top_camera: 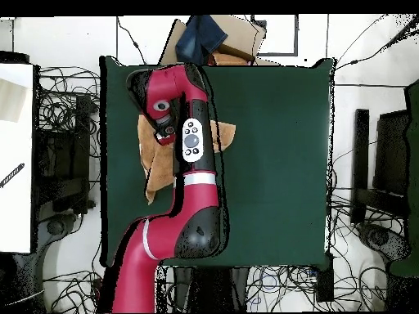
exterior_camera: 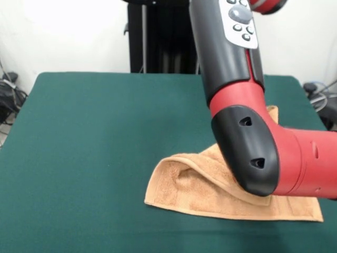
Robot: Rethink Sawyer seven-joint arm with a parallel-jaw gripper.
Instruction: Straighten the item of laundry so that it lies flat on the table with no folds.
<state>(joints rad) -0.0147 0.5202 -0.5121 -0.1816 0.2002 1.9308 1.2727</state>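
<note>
The light-brown towel (exterior_camera: pixel 200 192) lies on the dark green table (exterior_camera: pixel 89 137) at the front view's right. It is rumpled, with a raised fold running across its middle and its left corner curled over. The red and black arm (exterior_camera: pixel 253 142) reaches down over it and hides its far part. In the overhead view the towel (top_camera: pixel 150 159) shows on both sides of the arm, near the table's (top_camera: pixel 278 163) left edge. The gripper (top_camera: pixel 168 131) is a dark shape under the wrist, over the towel; its state cannot be made out.
A cardboard box with a blue cloth (top_camera: pixel 214 37) stands beyond the table's far edge in the overhead view. Cables (top_camera: pixel 65 123) lie on the floor all around. A white surface (top_camera: pixel 16 155) stands at the left.
</note>
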